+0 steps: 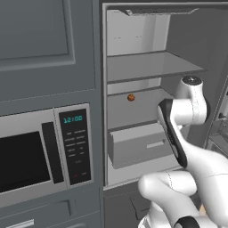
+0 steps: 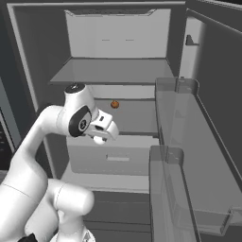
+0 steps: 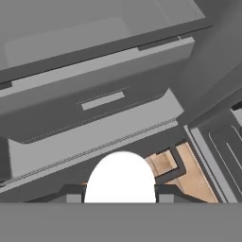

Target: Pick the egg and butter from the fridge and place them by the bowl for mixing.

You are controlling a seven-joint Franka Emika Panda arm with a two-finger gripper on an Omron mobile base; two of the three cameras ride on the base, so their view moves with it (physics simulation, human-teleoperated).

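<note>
Going from my left: the microwave [image 1: 42, 153] sits in the cabinet wall with its black window shut and its clock lit; it has no part in this job. Next to it the fridge [image 1: 133, 26] stands open, white walls and grey shelves bare to me. On the middle shelf [image 1: 138, 109] lies the reddish-brown ball [image 1: 131, 97], well back from the edge; that is not mine to fetch, so I leave it. Below the shelf is the light grey drawer [image 1: 136, 147], closed, its flat handle facing me.

My claw [image 2: 100, 138] hangs in front of that drawer, just above its top edge and out from the shelf lip, with my wrist bent so the hand looks down along the drawer face toward the floor. Between my finger tips [image 3: 72, 190] sits the egg [image 3: 120, 177], a white rounded shape that fills the gap, so I judge my jaws are closed narrowly on it: snug enough to carry, not so tight as to crush. I keep it low and clear of the shelf so I can back out without knocking anything.

To my right the fridge door [image 2: 189, 156] swings wide, its clear bins [image 2: 177, 94] looking empty from here.

I cannot see the butter or the bowl from this spot. My guess is that the egg goes to the bench beside the bowl first, then I return for the butter
</note>
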